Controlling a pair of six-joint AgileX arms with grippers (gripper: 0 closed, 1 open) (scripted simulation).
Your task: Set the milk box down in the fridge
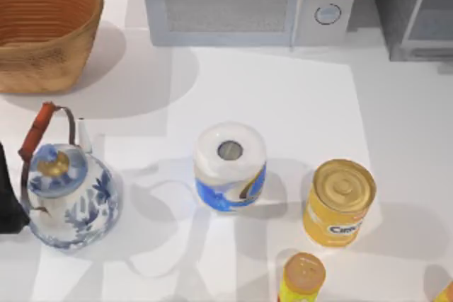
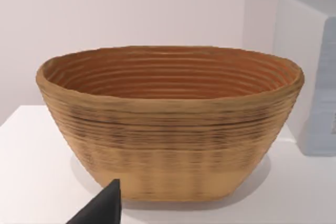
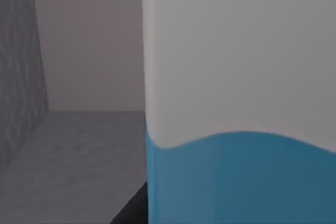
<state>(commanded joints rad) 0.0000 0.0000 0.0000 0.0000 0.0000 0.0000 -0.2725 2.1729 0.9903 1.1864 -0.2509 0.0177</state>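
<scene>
Right wrist view has the milk box [image 3: 236, 103] right up close, white top over a blue body, with grey fridge [image 3: 63, 150] walls and floor behind it, so it's inside the fridge. Can't tell what my right jaws are doing. My left arm [image 1: 8, 199] is parked at the worktop's [image 1: 297, 97] left edge, facing the wicker basket [image 2: 170, 124]; can't tell its jaws either.

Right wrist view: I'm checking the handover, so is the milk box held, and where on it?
Cannot be told: the milk box stands very close to the camera, against a grey interior, but only a dark finger shows at its lower left edge.
</scene>
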